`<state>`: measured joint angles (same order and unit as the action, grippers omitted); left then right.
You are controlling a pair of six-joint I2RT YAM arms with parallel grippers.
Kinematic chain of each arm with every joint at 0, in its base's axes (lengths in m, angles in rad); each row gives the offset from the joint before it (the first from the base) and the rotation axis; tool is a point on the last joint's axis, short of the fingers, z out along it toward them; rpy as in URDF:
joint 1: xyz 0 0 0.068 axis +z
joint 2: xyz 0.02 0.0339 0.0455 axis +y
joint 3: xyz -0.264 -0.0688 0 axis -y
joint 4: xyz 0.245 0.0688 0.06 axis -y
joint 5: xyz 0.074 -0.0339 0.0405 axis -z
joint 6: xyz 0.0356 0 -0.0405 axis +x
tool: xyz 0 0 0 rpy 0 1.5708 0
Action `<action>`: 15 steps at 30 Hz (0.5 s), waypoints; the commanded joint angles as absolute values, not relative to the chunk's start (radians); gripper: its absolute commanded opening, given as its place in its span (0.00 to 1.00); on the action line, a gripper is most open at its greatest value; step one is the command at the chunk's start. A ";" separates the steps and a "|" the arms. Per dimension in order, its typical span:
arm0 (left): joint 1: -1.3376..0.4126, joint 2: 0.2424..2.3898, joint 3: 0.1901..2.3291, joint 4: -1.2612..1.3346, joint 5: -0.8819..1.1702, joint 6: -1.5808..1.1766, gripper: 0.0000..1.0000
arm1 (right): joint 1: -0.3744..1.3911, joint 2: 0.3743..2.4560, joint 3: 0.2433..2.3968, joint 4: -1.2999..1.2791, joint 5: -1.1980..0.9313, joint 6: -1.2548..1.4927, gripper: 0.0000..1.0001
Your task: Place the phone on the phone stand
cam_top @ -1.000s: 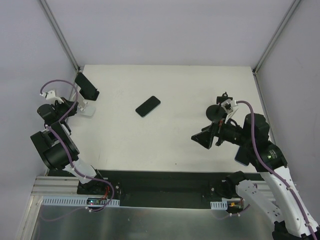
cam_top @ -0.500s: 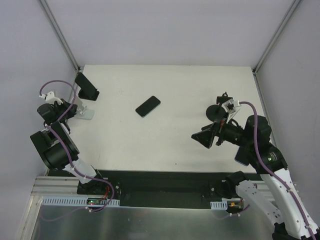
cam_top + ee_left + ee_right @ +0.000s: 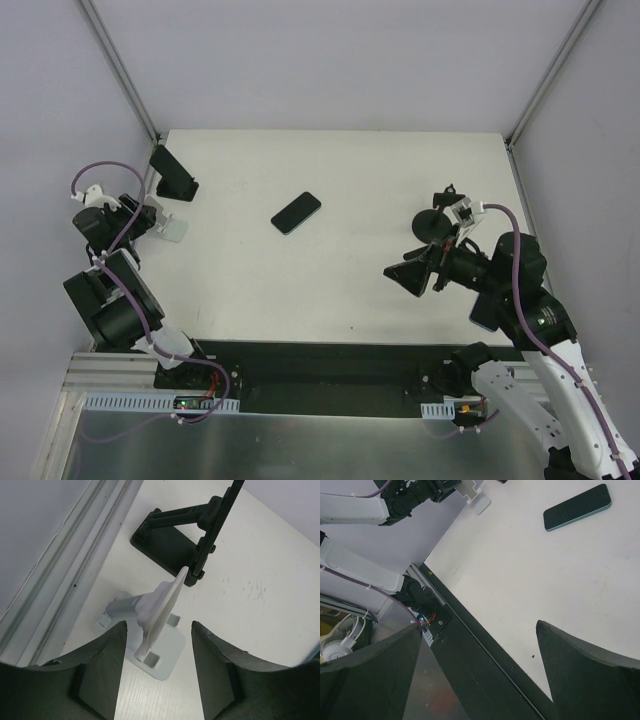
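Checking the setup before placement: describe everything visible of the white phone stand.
The white phone stand looks like matte plastic: a slotted flat base, an arm, a tilted backplate. It stands upright and empty at the table's left edge, close before a black stand; the left gripper's open fingers flank it ungripped.

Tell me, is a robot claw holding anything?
No. The left claw faces the white plastic phone stand with its fingers apart, not gripping it; the right claw is open and empty.

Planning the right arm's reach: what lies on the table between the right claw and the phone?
Nothing: the top view shows bare table between the right claw and the phone.
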<state>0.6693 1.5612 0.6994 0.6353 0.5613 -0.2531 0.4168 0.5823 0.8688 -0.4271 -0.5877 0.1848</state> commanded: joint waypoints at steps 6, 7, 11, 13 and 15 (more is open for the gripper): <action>0.649 1.494 0.721 0.520 0.480 -0.310 0.49 | 0.417 0.561 0.858 -0.365 -0.604 0.209 1.00; 0.649 1.499 0.727 0.515 0.483 -0.308 0.47 | 0.417 0.558 0.857 -0.364 -0.604 0.210 1.00; 0.649 1.537 0.759 0.503 0.521 -0.301 0.47 | 0.416 0.549 0.856 -0.368 -0.597 0.209 1.00; 0.649 1.545 0.767 0.499 0.534 -0.298 0.47 | 0.417 0.549 0.857 -0.367 -0.597 0.207 1.00; 0.646 1.557 0.772 0.499 0.545 -0.293 0.47 | 0.417 0.549 0.857 -0.367 -0.597 0.209 1.00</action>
<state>0.6598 1.5394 0.7311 0.5060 0.5003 -0.2993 0.4168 0.5583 0.8562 -0.4088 -0.5880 0.2012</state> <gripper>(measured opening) 0.468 0.995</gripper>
